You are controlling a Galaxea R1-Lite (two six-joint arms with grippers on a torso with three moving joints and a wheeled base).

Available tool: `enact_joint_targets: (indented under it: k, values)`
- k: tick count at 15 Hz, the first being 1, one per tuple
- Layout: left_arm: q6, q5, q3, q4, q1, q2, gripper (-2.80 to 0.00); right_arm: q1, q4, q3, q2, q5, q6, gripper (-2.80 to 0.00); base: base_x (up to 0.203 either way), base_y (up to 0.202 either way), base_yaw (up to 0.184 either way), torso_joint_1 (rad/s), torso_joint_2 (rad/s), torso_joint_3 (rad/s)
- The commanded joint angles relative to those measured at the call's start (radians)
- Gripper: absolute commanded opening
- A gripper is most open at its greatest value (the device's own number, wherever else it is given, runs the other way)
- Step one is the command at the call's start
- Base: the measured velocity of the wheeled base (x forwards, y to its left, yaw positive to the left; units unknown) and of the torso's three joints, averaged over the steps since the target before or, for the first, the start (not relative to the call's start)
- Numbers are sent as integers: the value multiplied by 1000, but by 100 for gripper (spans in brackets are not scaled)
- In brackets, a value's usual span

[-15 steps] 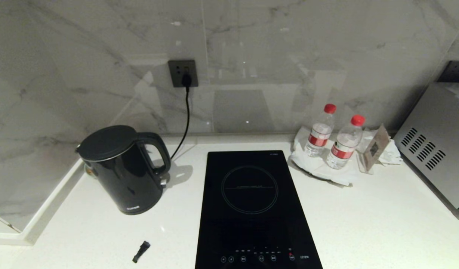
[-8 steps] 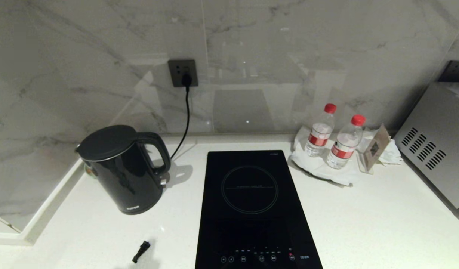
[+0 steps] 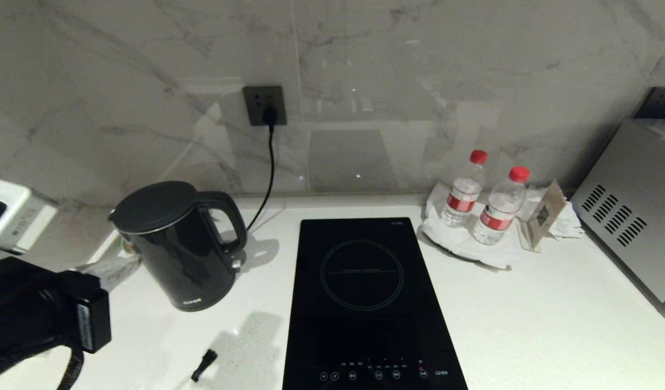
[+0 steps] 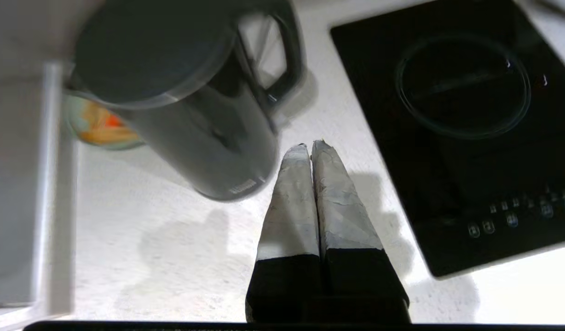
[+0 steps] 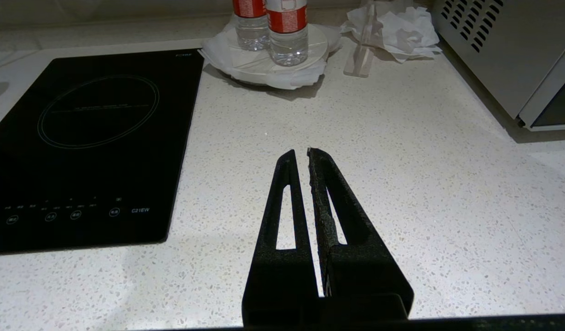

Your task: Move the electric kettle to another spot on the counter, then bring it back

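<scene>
The black electric kettle [image 3: 175,244] stands upright at the back left of the white speckled counter [image 3: 527,325], its loop handle turned toward the hob. My left arm shows at the lower left of the head view, and the left gripper [image 3: 128,261] appears as a grey blur just left of the kettle's body. In the left wrist view the left gripper [image 4: 310,145] is shut and empty, its taped fingertips [image 4: 296,184] beside the kettle [image 4: 181,101], below its handle, not touching it. My right gripper [image 5: 298,151] hangs shut over bare counter right of the hob.
A black glass hob [image 3: 365,292] is set into the counter's middle. Two water bottles [image 3: 462,189] stand on white paper at the back right, next to a silver appliance [image 3: 630,216]. A cord [image 3: 268,173] runs to a wall socket [image 3: 265,105]. A small black part [image 3: 204,364] lies near the front edge.
My left arm has swung into the head view from the lower left and now reaches beside the kettle. The kettle, the bottles and the right arm have not moved.
</scene>
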Motion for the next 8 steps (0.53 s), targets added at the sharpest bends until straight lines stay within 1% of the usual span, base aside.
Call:
enact_joint_targets:
  k: [1,3,5,6,8]
  values:
    - [-4,25,103,-45,-106,112,-280,0,0,0,0,0,0,-280,0,0,0,0,0,0]
    - [-38,30,147,-124,-132,187,-280,0,0,0,0,0,0,-280,0,0,0,0,0,0]
    - [-62,36,201,-269,-141,300,-280,0,-1,0,0,0,0,-280,0,0,0,0,0,0]
    - [-66,46,230,-351,-158,360,-280,0,0,0,0,0,0,-280,0,0,0,0,0,0]
    - [-72,88,266,-478,-199,491,-280,0,0,0,0,0,0,-280,0,0,0,0,0,0]
